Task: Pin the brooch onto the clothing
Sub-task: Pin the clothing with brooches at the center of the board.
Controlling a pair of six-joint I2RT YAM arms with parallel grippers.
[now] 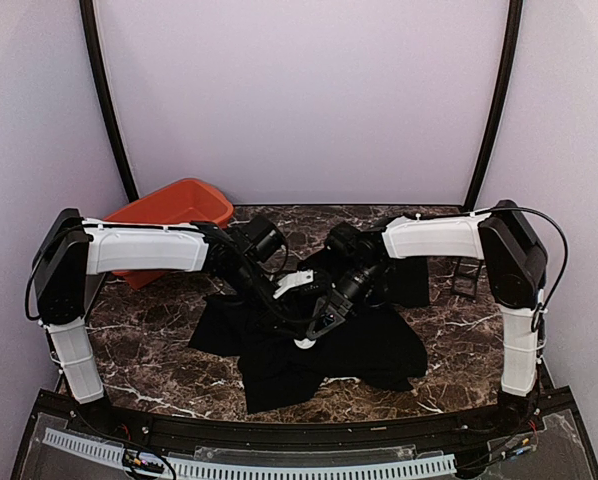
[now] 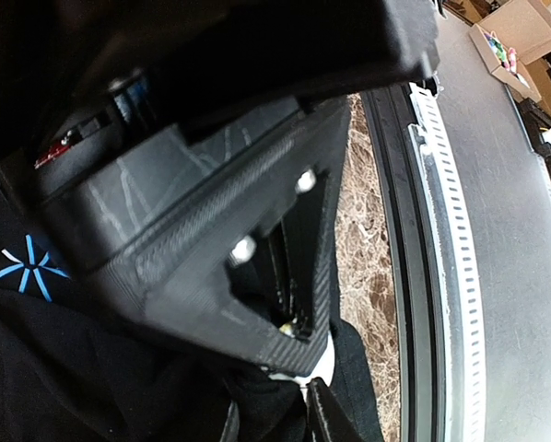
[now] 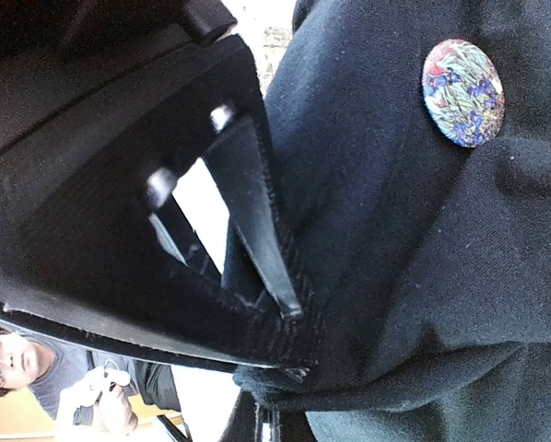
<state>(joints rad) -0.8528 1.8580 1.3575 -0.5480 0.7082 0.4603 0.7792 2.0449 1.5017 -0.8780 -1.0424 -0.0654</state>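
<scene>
Marble table (image 1: pixel 159 340) beneath a black shirt (image 1: pixel 379 350), where the right gripper (image 3: pixel 274 425) pinches a fold near the brooch (image 3: pixel 463 92) lying face-up on the cloth, while the left gripper (image 2: pixel 275 419) is part-closed, its hold impossible to tell; fastening seems underway, and next calls for a taut, steady shirt.

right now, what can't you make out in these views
- Right wrist view: the brooch sits face up on the shirt. Its pin is underneath, so pinned or loose can't be told.
- Top view: the brooch is only a small white disc where the arms meet over the shirt.
- Left wrist view: the left gripper's tips barely show near the bottom edge, black against black cloth, so whether it grips anything can't be told.
</scene>
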